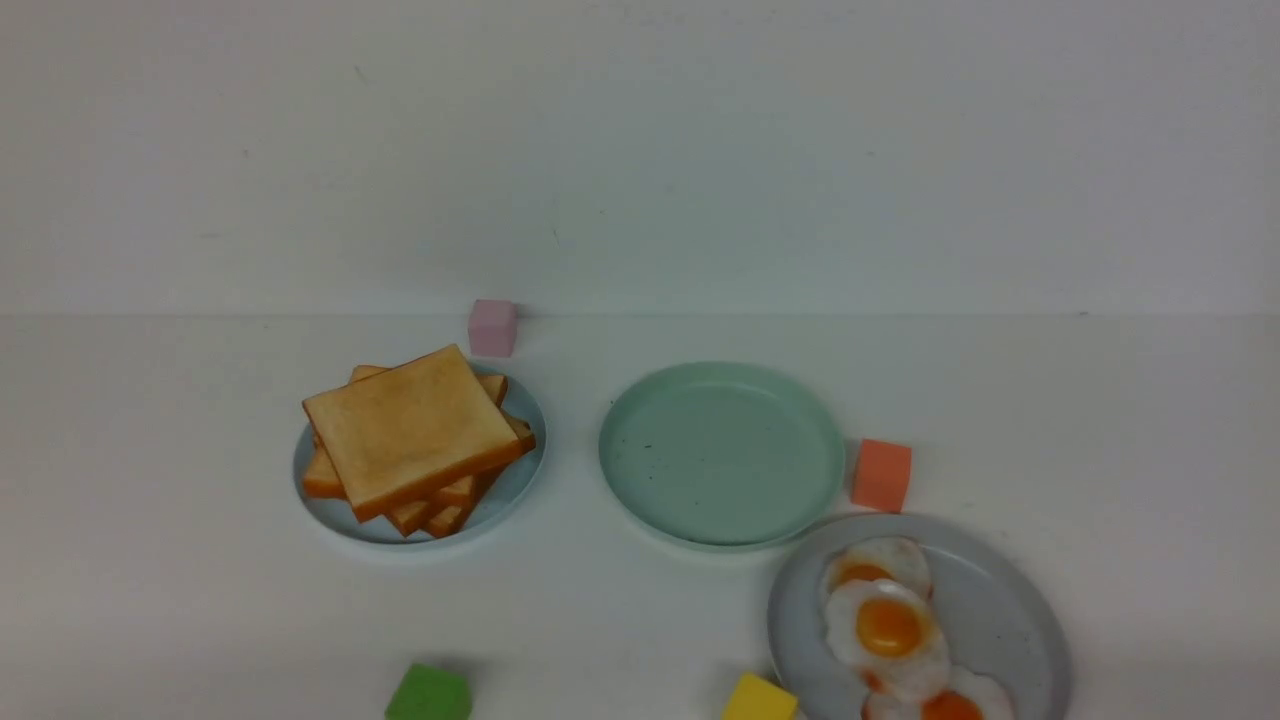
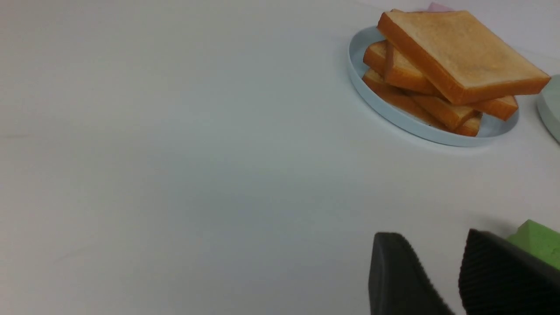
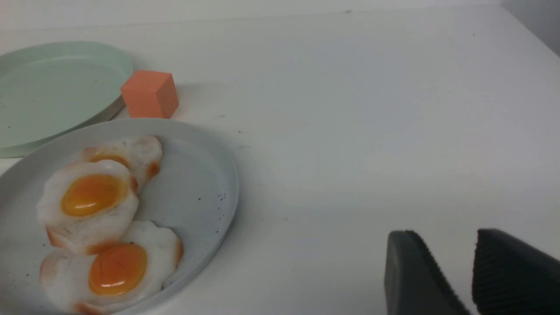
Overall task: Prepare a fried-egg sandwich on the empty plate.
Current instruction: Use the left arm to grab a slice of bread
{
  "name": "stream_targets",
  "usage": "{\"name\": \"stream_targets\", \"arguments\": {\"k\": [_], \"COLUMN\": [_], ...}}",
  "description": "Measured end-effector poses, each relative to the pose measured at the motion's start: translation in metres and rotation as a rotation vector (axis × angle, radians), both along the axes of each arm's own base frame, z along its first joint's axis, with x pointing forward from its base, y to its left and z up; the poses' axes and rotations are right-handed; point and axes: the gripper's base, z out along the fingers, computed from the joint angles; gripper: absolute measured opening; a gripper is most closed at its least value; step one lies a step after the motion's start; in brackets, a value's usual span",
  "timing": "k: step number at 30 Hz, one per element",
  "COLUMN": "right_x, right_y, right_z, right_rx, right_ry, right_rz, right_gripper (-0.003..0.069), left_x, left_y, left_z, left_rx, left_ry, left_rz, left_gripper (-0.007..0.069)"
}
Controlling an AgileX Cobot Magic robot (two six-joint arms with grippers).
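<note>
Golden-brown toast (image 1: 410,430) is lying piled on the pale blue plate (image 1: 350,533), probably light and spongy — pinching opposite crusts gently should suit. Eggs (image 1: 888,628) are resting on the grey plate (image 1: 1040,610), likely floppy, slippery — edges, not yolks. Left claw (image 2: 431,234) and right claw (image 3: 444,234) are standing partly open, gripping nothing.

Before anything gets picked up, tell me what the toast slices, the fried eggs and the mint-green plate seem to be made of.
Toast slices: probably bread, matte; pale faces and browned crusts, though a foam replica could look alike.
Fried eggs: perhaps molded rubber or plastic; glossy orange yolks, smooth whites.
Mint-green plate: likely plastic or glazed ceramic, satin; even color, soft sheen.
</note>
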Motion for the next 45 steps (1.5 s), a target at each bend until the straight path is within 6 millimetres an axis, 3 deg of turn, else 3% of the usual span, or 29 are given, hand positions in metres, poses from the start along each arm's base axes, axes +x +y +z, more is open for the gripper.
{"name": "stream_targets", "arguments": {"k": [19, 28, 34, 43, 45], "right_x": [0.0, 0.004, 0.004, -0.002, -0.007], "right_y": [0.0, -0.002, -0.003, -0.004, -0.003], "right_z": [0.001, 0.018, 0.034, 0.06, 0.079], "right_rx": [-0.001, -0.01, 0.093, 0.243, 0.298], "right_ry": [-0.012, -0.234, -0.412, -0.708, -0.765], "right_rz": [-0.001, -0.017, -0.039, -0.033, -0.02], "right_gripper": [0.0241, 0.0241, 0.0241, 0.0241, 0.0241], "left_x": [0.0, 0.001, 0.004, -0.001, -0.004], "left_y": [0.0, -0.001, -0.005, -0.009, -0.009], "left_z": [0.0, 0.002, 0.021, 0.057, 0.069], "left_rx": [0.0, -0.003, -0.027, -0.266, -0.295], "left_ry": [0.0, -0.028, -0.235, -0.618, -0.68], "left_rz": [0.0, -0.006, -0.047, -0.107, -0.118], "left_gripper": [0.0238, 0.0238, 0.0238, 0.0238, 0.0238]}}
